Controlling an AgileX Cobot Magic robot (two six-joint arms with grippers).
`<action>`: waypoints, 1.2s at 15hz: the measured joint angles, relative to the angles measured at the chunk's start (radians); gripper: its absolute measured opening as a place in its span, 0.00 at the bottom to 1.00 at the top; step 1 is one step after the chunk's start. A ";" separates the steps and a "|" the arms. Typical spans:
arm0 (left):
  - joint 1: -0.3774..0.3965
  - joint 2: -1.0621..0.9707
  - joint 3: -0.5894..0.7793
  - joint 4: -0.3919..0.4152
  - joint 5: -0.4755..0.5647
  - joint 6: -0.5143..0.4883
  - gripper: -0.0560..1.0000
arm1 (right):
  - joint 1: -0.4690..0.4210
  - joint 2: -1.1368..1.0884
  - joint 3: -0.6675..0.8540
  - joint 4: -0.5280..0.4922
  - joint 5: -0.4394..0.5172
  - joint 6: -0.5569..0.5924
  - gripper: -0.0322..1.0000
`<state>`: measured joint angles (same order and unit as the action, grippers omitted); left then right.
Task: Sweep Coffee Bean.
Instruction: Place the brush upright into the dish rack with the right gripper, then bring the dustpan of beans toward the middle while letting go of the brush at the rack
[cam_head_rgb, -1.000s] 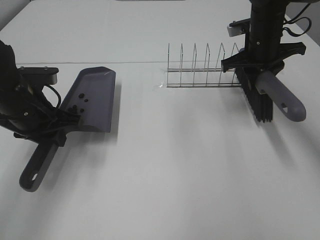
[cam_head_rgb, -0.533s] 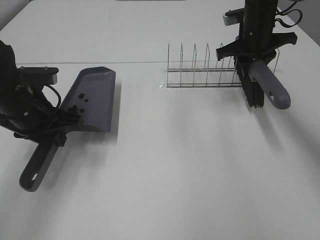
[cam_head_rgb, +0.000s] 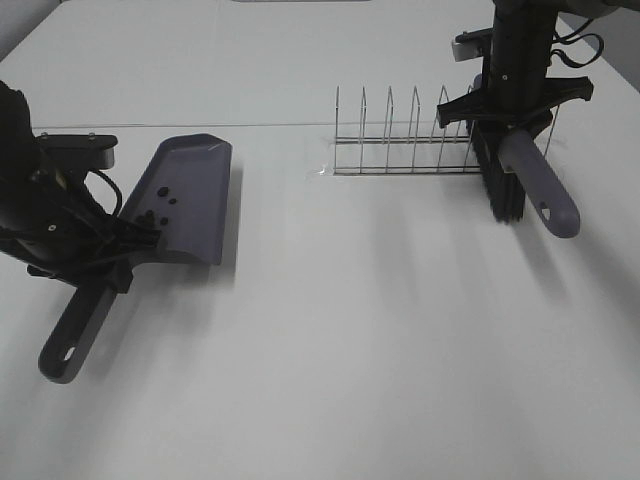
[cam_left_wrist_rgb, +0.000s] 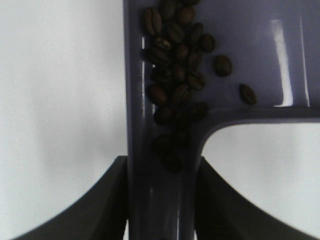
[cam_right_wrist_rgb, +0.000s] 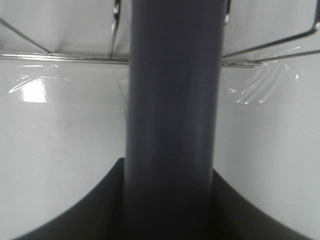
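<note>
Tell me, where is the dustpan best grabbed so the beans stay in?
Grip the dustpan by its handle, near the wide end, from above, pinching its two narrow sides. The handle is long and slim; the rest is wide and shallow. The beans pool at the handle's root, so keep it level. The left gripper is clamped just there.

Glossy plastic dustpan, smooth plastic brush, metal wire rack, smooth table.

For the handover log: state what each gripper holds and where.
Left gripper: dustpan, by its handle. Right gripper: brush, by its handle.
</note>
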<state>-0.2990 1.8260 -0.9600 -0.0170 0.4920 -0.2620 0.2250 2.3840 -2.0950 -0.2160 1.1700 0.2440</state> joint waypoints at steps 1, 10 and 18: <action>0.000 0.000 0.000 0.000 0.000 0.000 0.39 | -0.008 0.001 0.000 0.017 0.000 -0.014 0.37; 0.000 0.000 0.000 0.000 0.000 0.000 0.39 | -0.012 -0.004 -0.001 0.038 -0.068 -0.026 0.67; -0.004 -0.053 0.000 -0.066 -0.012 0.000 0.39 | -0.012 -0.187 -0.001 0.105 0.001 -0.025 0.69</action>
<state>-0.3030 1.7730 -0.9600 -0.0830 0.4800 -0.2620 0.2130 2.1970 -2.0960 -0.1110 1.1710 0.2190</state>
